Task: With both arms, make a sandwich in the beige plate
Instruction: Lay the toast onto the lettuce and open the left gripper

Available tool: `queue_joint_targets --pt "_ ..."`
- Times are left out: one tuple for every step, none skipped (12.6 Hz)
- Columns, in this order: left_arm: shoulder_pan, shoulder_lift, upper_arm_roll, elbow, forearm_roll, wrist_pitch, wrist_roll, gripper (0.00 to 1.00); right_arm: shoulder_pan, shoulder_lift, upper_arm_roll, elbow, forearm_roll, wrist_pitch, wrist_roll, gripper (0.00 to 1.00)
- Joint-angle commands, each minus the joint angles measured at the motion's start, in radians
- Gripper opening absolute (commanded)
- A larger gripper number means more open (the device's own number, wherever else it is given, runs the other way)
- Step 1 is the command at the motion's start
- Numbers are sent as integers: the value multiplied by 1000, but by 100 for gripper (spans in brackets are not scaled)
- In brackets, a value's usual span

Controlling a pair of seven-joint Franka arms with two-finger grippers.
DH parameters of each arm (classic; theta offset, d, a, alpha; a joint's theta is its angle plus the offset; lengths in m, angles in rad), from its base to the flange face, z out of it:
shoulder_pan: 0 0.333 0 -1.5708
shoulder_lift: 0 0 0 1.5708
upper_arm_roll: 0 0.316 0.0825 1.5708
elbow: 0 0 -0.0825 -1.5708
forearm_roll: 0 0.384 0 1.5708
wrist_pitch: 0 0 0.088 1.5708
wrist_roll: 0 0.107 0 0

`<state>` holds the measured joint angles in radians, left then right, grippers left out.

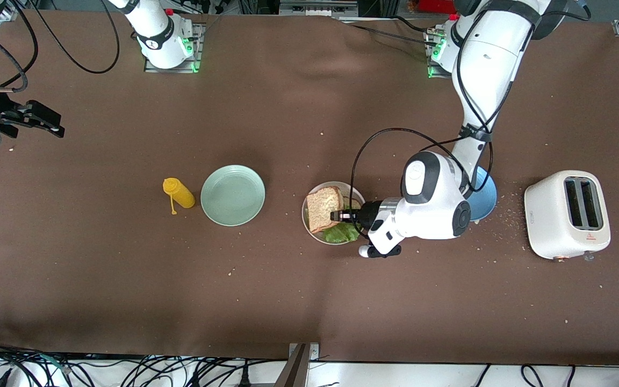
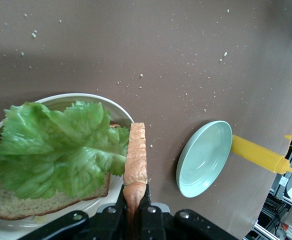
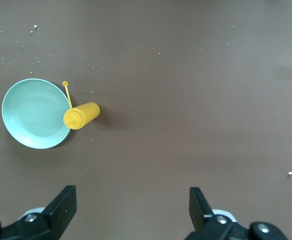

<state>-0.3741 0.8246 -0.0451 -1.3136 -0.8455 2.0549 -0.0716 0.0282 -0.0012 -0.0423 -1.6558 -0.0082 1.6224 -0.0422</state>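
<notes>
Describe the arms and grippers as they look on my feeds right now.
Both arms are white, rounded shells with black joint bands and loose black cables. The left gripper is black with a silver wrist ring; the right gripper is black, with flat black fingers. Green lights glow at both bases.

Two white jointed arms, glossy rounded shells, black bands at joints. Left arm (image 1: pixel 481 59): black cables looped along the links, black round wrist cap, silver ring near black left gripper (image 2: pixel 134 210). Right arm (image 1: pixel 156 29): black logo marking, green lights at base plate. Right gripper (image 3: pixel 131 207): black, blocky fingers.
</notes>
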Motion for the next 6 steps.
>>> queue_joint_targets --pt "-3 -13 14 -35 -29 18 16 35 -5 -25 5 -13 16 -9 2 100" --pt "-3 -13 17 -39 -20 16 19 94 -5 -25 5 -12 16 -9 -1 100" --pt "-5 -13 22 -53 -4 16 18 100 -5 -25 4 -12 16 -9 -4 100" --pt "4 -16 22 -59 41 16 18 100 -5 -25 5 -12 16 -9 -2 100" --pt "18 -21 22 -61 81 5 16 100 -5 -25 5 -12 16 -7 -2 100" --pt "38 -25 22 -61 113 1 15 100 -5 -25 5 -12 16 -9 -2 100"
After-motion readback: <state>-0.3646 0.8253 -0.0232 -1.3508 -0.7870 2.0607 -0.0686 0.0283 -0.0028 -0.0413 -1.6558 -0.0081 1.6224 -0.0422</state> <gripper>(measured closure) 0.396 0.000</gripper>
